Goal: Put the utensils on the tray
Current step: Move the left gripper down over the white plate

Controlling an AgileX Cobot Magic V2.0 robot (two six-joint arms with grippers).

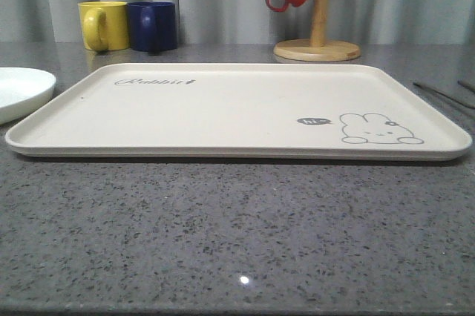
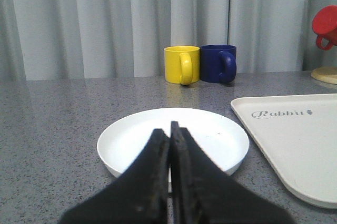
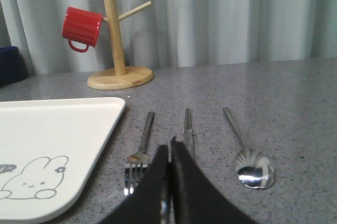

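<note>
Left claw [image 2: 169,129]: fingers pressed together, holding nothing, poised over the white plate [image 2: 210,129].
Right claw [image 3: 169,148]: fingers together, holding nothing, just short of the utensils.
Fork [image 3: 140,150], knife [image 3: 188,132], spoon [image 3: 247,155]: side by side on the grey surface [image 1: 237,234], beside the tray, not on it.
Tray [image 1: 223,112]: cream, rabbit drawing, nothing on it.
Far: yellow mug [image 1: 104,25], blue mug [image 1: 152,25], red mug [image 3: 82,28] hanging on wooden mug tree [image 3: 113,34].
</note>
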